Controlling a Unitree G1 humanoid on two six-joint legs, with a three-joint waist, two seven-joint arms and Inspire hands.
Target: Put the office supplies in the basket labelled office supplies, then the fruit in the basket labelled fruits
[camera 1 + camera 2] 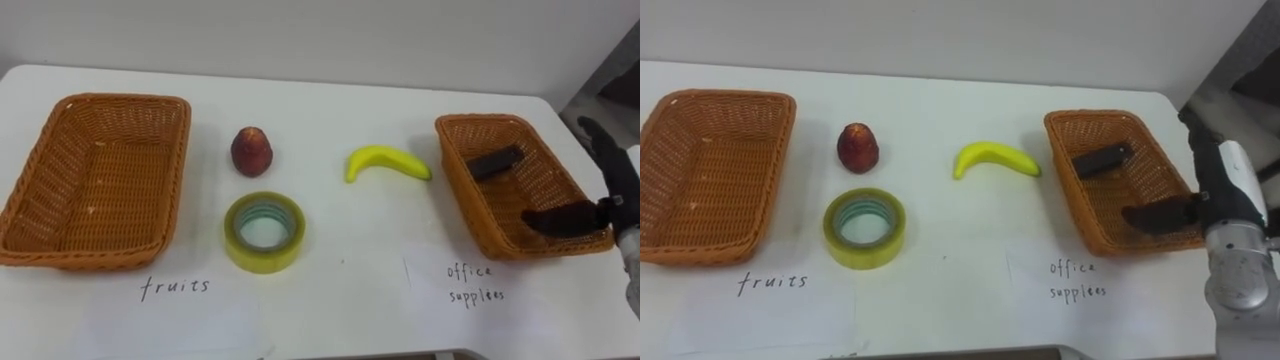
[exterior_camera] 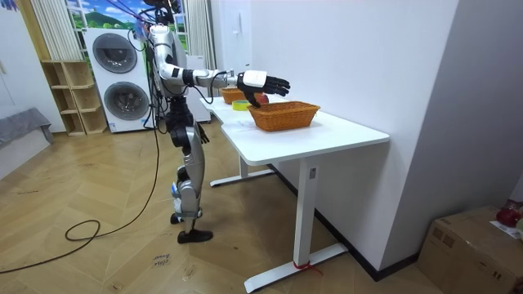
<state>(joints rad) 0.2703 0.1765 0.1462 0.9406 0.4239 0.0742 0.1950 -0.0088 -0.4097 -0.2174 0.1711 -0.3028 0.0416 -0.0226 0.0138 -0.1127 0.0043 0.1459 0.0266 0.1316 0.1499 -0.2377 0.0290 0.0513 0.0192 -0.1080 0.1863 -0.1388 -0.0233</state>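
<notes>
L basket [image 1: 110, 180] rough wicker; tape [image 1: 262, 258] glossy plastic; tbl [image 1: 330, 300] smooth matt.

An empty wicker basket [image 1: 100, 185] sits at frame left. A second basket [image 1: 520, 195] at right holds a black oblong item [image 1: 496, 162]. Between them stand a red fruit [image 1: 251, 151], a yellow banana [image 1: 387, 162] to its right, and a flat yellowish tape roll [image 1: 264, 232] below the fruit.

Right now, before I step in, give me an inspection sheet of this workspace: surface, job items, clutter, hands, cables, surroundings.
Surface: white table, handwritten labels by each basket.
Job's things: left brown wicker basket empty; right brown wicker basket holds a black oblong object; dark red fruit, yellow banana, yellowish tape roll lie between the baskets.
Clutter: nothing seen.
Hands: right hand open at the right basket's outer rim; left hand low by the hip.
Cables: nothing seen on the table.
Surroundings: stacked washing machines, cardboard box.
</notes>
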